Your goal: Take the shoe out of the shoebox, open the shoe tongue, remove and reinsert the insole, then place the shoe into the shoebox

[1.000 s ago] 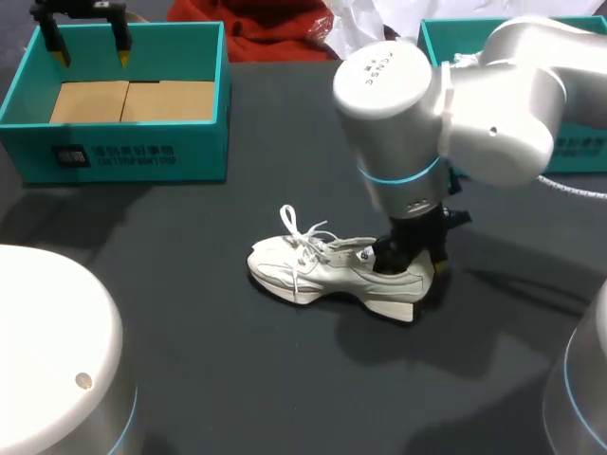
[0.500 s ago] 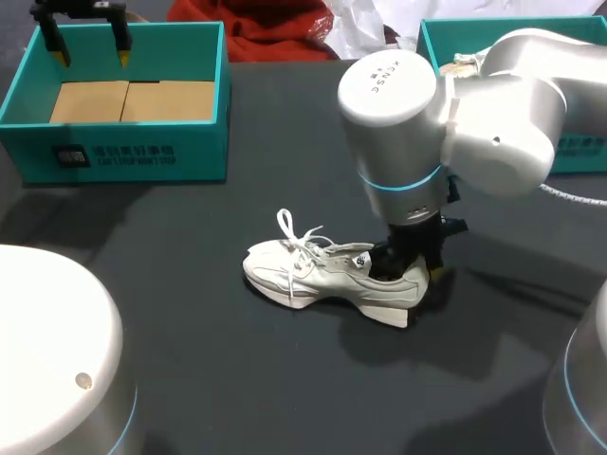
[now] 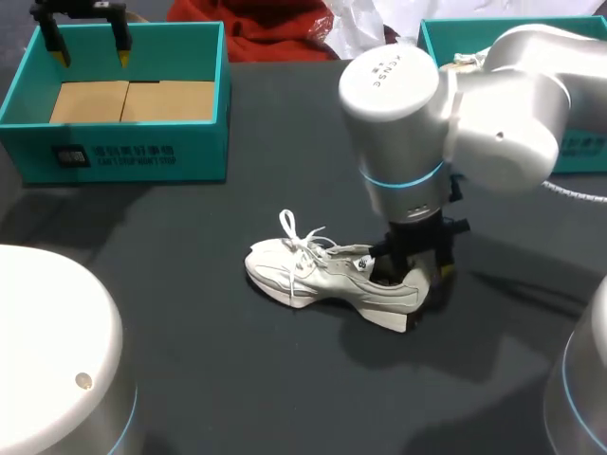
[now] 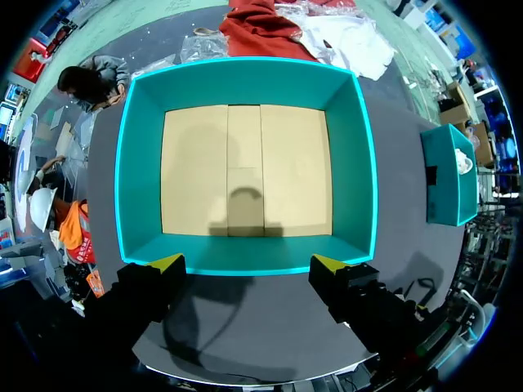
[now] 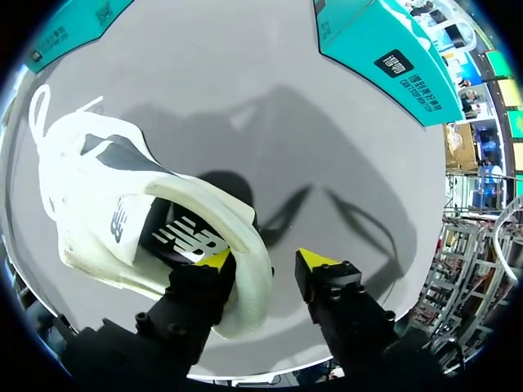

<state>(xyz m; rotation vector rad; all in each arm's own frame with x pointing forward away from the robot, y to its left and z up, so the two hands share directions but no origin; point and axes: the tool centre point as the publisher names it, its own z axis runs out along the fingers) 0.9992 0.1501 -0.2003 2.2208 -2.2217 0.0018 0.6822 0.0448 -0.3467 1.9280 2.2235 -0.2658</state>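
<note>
A white sneaker (image 3: 327, 273) lies on the dark table with its toe to the left and its laces loose. My right gripper (image 3: 417, 275) stands over its heel. In the right wrist view the gripper (image 5: 265, 260) is open astride the heel collar of the sneaker (image 5: 122, 204). One finger is inside the opening above the dark insole (image 5: 184, 237); the other is outside, with a gap to the heel. My left gripper (image 3: 90, 43) hangs open over the teal shoebox (image 3: 123, 152) at the back left. In the left wrist view the gripper (image 4: 249, 263) is over the near wall of the empty shoebox (image 4: 245, 69).
A second teal box (image 3: 455, 33) stands at the back right, partly behind my right arm, and also shows in the right wrist view (image 5: 384, 57). Bare dark table lies between the sneaker and the left shoebox.
My right gripper's fingers have spread apart at the heel collar, which they were pinching before. The sneaker shifted slightly to the left. My left arm has not moved.
</note>
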